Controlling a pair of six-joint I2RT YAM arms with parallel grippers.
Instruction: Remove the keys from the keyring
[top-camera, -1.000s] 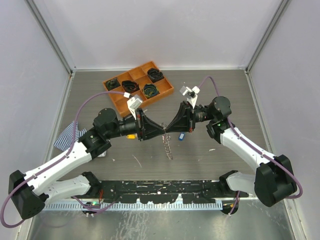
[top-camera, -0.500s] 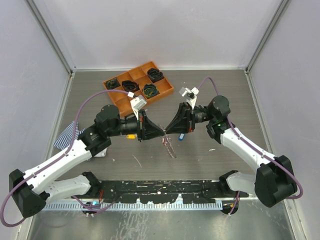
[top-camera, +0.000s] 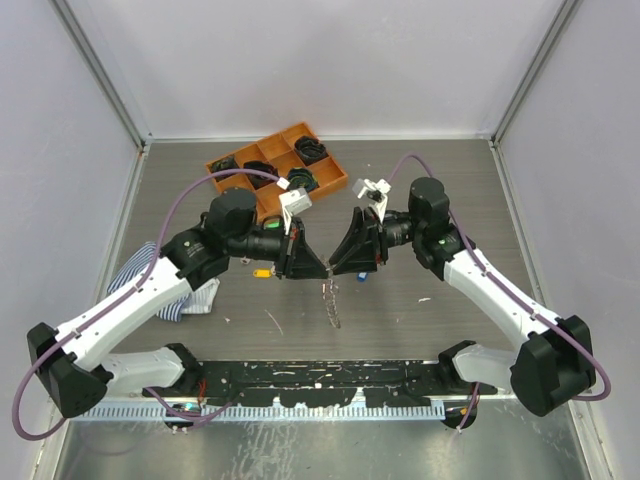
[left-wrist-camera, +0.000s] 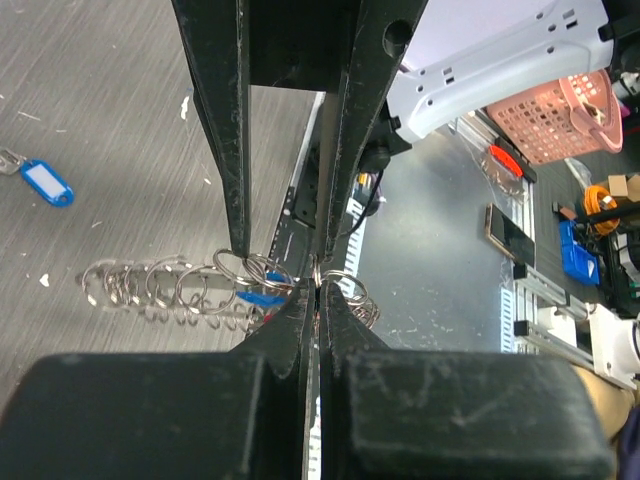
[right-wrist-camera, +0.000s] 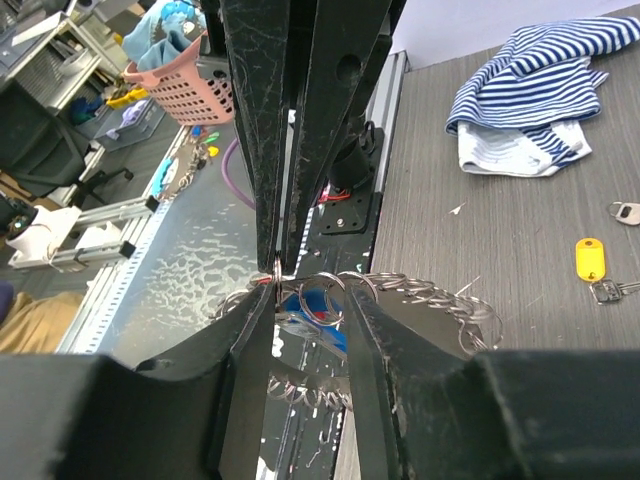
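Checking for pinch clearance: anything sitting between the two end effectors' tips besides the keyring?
No. In the top external view the left end effector and right end effector meet tip to tip on the keyring, which hangs below them.

keyring dangling mid-air, loose blue-tagged key on table

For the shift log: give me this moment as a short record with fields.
left pincer: shut on the keyring, held above the table
right pincer: opening around a ring at the same spot
keyring: chain of rings hanging between the pincers
loose keys: blue-tagged key, yellow-tagged key, both on the table
tray: orange, far left
cloth: striped, left side
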